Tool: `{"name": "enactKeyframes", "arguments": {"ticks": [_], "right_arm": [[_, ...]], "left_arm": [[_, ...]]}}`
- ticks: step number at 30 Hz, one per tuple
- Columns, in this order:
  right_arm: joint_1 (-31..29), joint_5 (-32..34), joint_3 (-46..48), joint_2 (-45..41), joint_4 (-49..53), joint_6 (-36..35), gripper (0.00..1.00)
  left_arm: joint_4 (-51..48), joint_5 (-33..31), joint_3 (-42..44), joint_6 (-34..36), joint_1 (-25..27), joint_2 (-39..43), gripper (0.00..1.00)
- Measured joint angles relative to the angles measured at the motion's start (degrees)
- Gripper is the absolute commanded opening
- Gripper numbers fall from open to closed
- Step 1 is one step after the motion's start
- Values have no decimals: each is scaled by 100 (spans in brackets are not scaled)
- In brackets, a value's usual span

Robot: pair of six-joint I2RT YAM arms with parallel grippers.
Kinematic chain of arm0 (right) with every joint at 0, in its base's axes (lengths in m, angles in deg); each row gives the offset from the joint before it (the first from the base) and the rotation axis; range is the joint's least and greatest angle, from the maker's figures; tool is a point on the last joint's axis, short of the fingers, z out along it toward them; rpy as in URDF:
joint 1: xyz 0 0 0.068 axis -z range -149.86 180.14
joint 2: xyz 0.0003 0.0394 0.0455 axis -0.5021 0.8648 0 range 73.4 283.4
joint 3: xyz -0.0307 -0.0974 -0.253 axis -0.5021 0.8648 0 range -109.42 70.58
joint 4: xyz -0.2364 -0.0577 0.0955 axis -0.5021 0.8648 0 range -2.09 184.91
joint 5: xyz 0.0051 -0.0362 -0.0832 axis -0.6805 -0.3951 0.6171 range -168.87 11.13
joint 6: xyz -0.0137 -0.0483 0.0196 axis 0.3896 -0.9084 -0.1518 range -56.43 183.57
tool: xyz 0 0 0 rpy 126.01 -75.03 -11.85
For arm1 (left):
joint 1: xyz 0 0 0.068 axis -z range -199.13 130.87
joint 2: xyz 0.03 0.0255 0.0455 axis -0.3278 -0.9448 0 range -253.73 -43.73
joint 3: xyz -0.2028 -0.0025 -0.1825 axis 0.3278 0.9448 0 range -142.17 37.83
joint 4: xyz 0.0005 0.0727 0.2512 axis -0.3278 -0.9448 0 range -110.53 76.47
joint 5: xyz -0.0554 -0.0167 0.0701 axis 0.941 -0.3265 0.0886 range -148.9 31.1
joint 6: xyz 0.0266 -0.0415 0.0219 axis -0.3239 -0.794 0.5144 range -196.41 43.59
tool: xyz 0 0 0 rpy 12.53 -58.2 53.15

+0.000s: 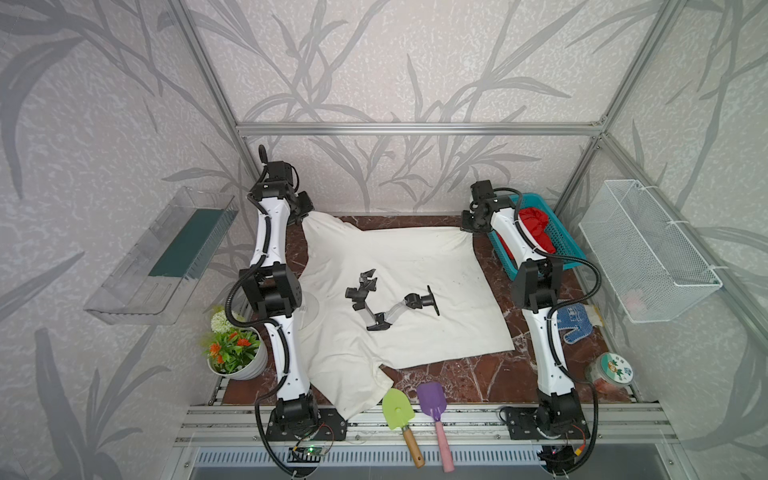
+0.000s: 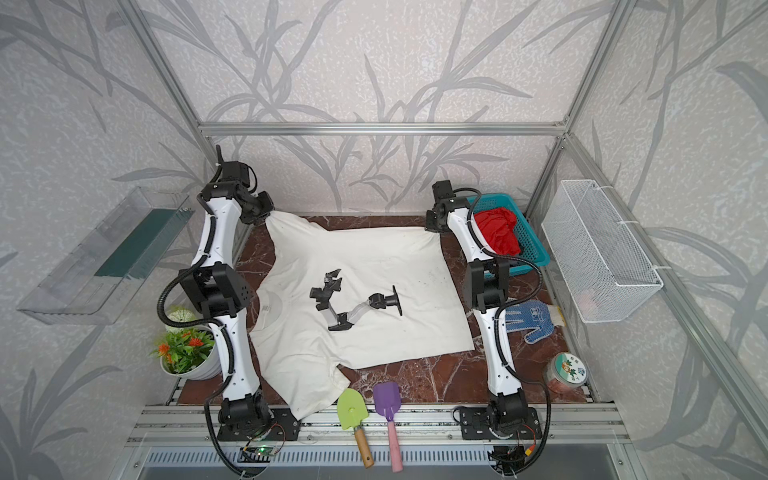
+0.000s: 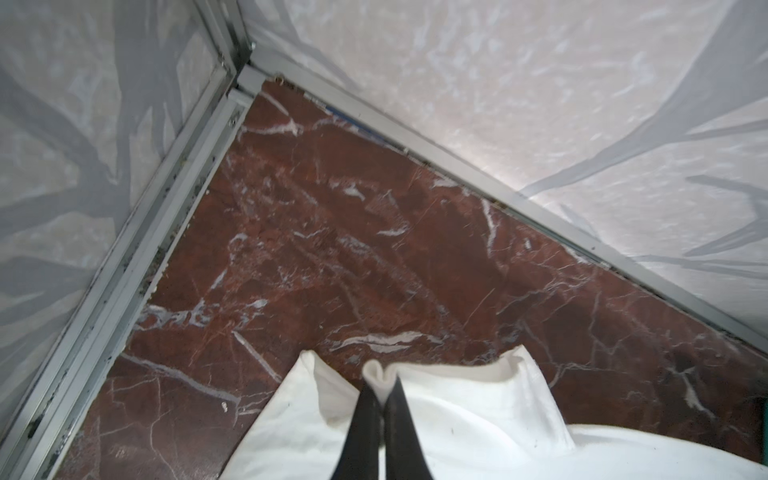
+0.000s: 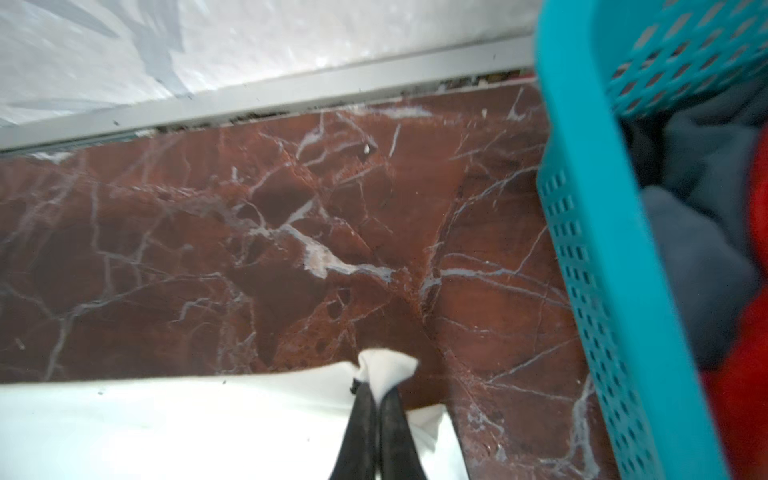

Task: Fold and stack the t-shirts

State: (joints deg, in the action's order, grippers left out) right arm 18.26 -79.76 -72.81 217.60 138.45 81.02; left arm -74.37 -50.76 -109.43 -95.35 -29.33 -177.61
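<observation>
A: Where is the white t-shirt [image 1: 395, 257]?
B: Spread print-up on the counter [image 1: 469, 374], between the two arms.
A: And the fingers?
B: The left fingers [image 3: 361, 424] pinch a fold at its far left corner. The right fingers [image 4: 359, 428] pinch the far right corner, near the basket [image 4: 590, 270].
A: The other shirts?
B: The red shirt [image 1: 536, 222] and the grey shirt [image 4: 698, 249] lie bunched in the basket.

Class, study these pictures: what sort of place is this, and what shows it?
Probably a robot lab cell dressed as a home: a left arm and right arm bolted to an aluminium frame, and a marble-look table bearing a cream t-shirt and laundry basket.
</observation>
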Motion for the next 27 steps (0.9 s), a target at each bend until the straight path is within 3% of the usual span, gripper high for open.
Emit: {"name": "enactKeyframes", "arguments": {"ticks": [4, 6, 13, 20, 27], "right_arm": [[7, -52, 164, -278, -142, -33, 0], [11, -101, 293, -339, -225, -59, 0], [13, -173, 1475, -643, -732, -181, 0], [15, -20, 3287, -1589, -1620, -234, 0], [15, 122, 4345, -2280, -2371, -236, 0]], "left_arm": [[-70, 157, -118, 2, 0, -4, 0], [-24, 186, 221, -2, 0, 59, 0], [216, 52, 2444, -131, 0, 833, 0], [715, -181, 4242, -433, -2, 2310, 0], [1285, -372, 5947, -654, -2, 3620, 0]]}}
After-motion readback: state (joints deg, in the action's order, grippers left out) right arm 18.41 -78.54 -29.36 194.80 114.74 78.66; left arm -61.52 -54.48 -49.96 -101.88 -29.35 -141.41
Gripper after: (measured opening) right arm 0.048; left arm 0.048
